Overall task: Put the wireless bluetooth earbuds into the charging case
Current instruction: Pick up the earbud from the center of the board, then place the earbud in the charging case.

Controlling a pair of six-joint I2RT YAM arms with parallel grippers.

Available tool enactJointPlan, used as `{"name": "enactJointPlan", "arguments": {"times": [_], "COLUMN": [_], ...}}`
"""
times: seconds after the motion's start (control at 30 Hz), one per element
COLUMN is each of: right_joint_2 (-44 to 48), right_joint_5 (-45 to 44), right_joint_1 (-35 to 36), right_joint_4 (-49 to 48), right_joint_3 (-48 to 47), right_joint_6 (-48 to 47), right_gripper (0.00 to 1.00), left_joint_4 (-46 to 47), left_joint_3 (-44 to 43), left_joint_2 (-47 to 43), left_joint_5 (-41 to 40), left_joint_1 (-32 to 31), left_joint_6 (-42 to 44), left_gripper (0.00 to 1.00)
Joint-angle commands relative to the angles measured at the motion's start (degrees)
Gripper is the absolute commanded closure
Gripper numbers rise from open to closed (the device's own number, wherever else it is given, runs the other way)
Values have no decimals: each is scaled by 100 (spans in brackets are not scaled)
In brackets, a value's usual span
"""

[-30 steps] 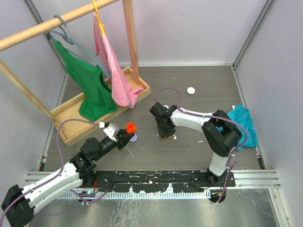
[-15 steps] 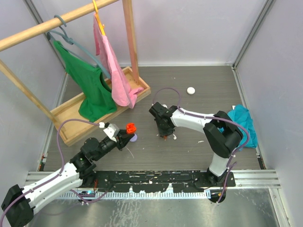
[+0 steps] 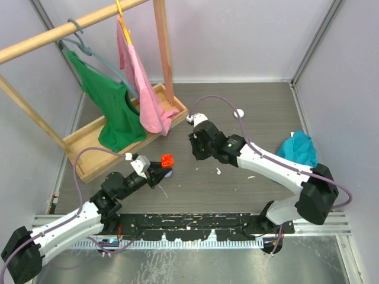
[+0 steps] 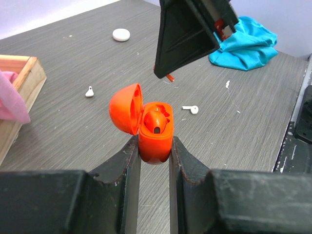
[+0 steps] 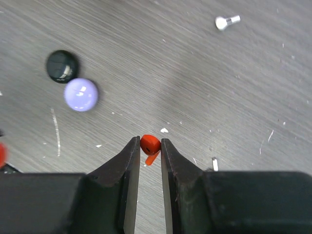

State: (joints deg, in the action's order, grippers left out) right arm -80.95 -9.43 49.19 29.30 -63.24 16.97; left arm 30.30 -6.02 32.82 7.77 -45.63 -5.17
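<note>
Right end effector (image 5: 148,145) was clenched on a small orange earbud (image 5: 150,144), pinched between its fingertips and hanging above the dark wood-grain surface (image 5: 253,97). Left end effector (image 4: 155,148) was grasping an orange charging case (image 4: 156,141) by its lower body at the near left of the scene. It held the case upright with the hinged lid (image 4: 126,107) swung open to the left. Inside the case sat what looked like one orange bud (image 4: 157,119), though the view was too small to be sure. In the overhead view the right end effector was just right of the case and slightly farther back, not touching it. Two white earbuds (image 4: 89,91) (image 4: 191,109) lay loose on the surface beyond the case. A lilac round case (image 5: 80,94) and a black round case (image 5: 61,66) sat side by side on the surface below the left end effector, and a white round case (image 3: 238,113) lay far back. A teal cloth (image 3: 299,151) was bunched at the right edge. The step in hand appeared to be carrying the orange earbud to the open case. The next move would likely call for bringing the bud over the free socket, lining it up stem-first, lowering it in and releasing, while the left end effector kept the case steady.
</note>
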Motion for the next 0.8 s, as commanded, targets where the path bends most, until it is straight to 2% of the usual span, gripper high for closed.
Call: {"name": "enactJointPlan", "arguments": {"times": [0.0,0.3,0.6,0.77], "right_joint_2": [622,1637,2092,2162], "right_joint_5": [-166,-153,23,219], "right_joint_1": [316,969,1391,1465], "right_joint_4": [-876,-2190,-3578,-4008], "right_joint_3": [132,711,1465,1729], "right_joint_6": [-515,-1074,-1373,-1416], "right_gripper": [79,81,81,81], "left_joint_4": [837,1404,1833,1879], "left_joint_3": [-81,-253,-385,-400], "left_joint_2": [148,659,904,782], "left_joint_5": [294,621,885,924], "left_joint_1": [22,22,26,19], "left_joint_6": [18,-14,-202,-322], "left_gripper": [100,100,100,100]}}
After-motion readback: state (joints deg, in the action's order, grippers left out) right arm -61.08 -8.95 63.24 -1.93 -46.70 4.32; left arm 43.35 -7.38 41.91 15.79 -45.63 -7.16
